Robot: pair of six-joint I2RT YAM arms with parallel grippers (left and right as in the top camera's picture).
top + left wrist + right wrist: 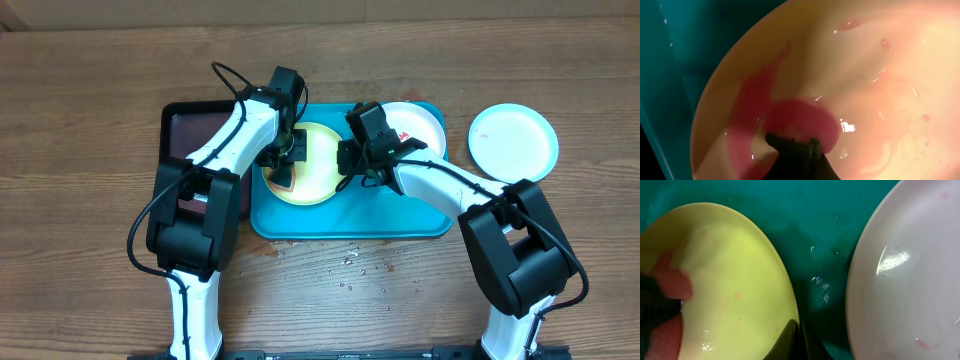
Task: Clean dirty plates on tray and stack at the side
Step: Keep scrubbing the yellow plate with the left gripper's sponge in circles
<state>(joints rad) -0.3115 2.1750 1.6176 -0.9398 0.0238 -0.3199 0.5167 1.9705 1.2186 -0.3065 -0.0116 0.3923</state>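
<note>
A: Pale green plate (320, 165): round, smooth glossy plastic, lying flat in the left half of the turquoise tray (300, 224). Wet-looking, smeared pink.

B: Pressed by what?

A: By a reddish pad (286, 178), soft-edged, flat on the plate's floor, clamped in the closed left gripper (284, 160).

B: And on the other side?

A: Right gripper (797, 332), fingers pressed together at the plate's right rim. Unclear whether pinching it.

B: Beyond that?

A: White plate (420, 122), same round shape, shiny, a few red marks, in the tray's far right corner, just beside the green one. Light blue plate (513, 140) off the tray, flat on the wood-grain table (100, 80) to the right. Black rectangular tray (190, 125), dark reddish inside, just beside the turquoise one's left side. Droplets (350, 262) scattered on the wood in front.
</note>
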